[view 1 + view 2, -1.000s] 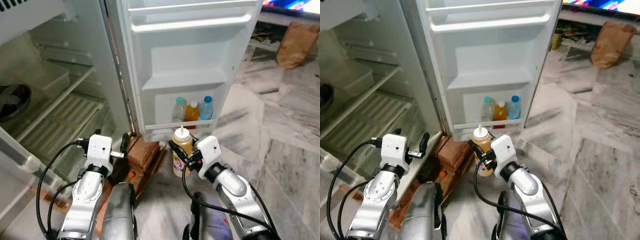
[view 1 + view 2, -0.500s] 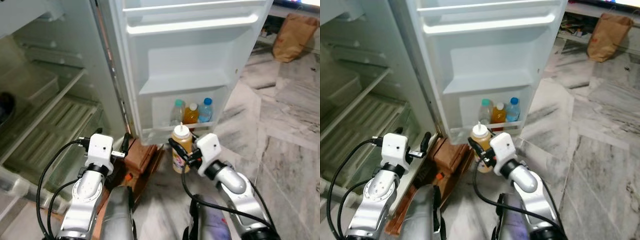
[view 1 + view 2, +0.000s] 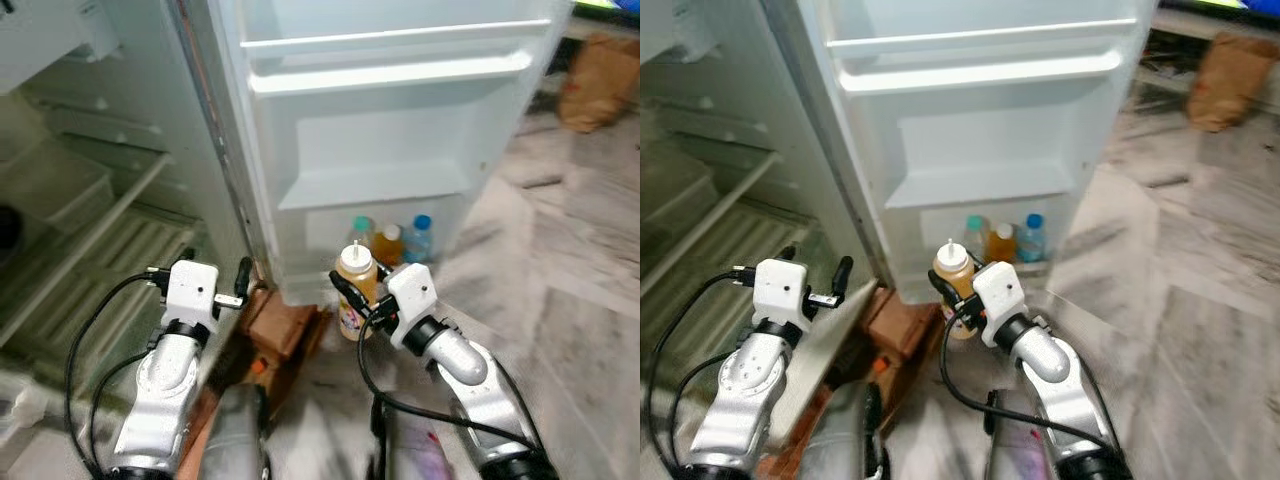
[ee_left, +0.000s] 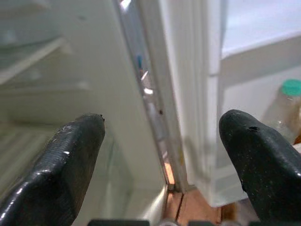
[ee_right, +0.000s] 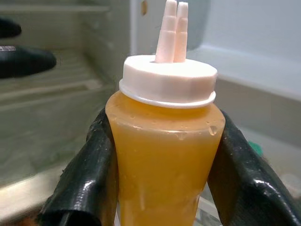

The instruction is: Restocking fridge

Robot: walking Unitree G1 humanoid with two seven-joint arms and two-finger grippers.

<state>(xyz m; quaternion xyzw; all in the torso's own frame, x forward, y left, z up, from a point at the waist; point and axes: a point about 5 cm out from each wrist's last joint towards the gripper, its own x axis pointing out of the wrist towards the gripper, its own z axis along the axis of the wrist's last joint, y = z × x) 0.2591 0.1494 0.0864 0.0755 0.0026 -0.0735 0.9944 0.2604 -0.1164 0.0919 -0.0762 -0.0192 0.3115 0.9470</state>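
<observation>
My right gripper (image 3: 350,302) is shut on a squeeze bottle (image 3: 354,289) of orange-yellow sauce with a white nozzle cap. It holds the bottle upright in front of the open fridge door's (image 3: 390,120) lowest shelf. In the right wrist view both black fingers (image 5: 84,188) press the sauce bottle (image 5: 164,155) at its sides. Three drink bottles (image 3: 389,244) stand in that bottom door shelf, just behind the held bottle. My left gripper (image 3: 242,278) is open and empty near the fridge's hinge edge; its wide-spread fingertips (image 4: 70,160) show in the left wrist view.
The fridge interior (image 3: 90,230) with white shelves and a ribbed drawer lies to the left. A brown wooden block (image 3: 280,325) sits under the fridge corner. The upper door shelves (image 3: 380,185) hold nothing. A brown paper bag (image 3: 600,80) stands on the marble floor (image 3: 570,290) at the far right.
The camera has tilted and moved, so the door stands lower and larger in view. My right gripper has carried the sauce bottle slightly up, closer to the bottom door shelf.
</observation>
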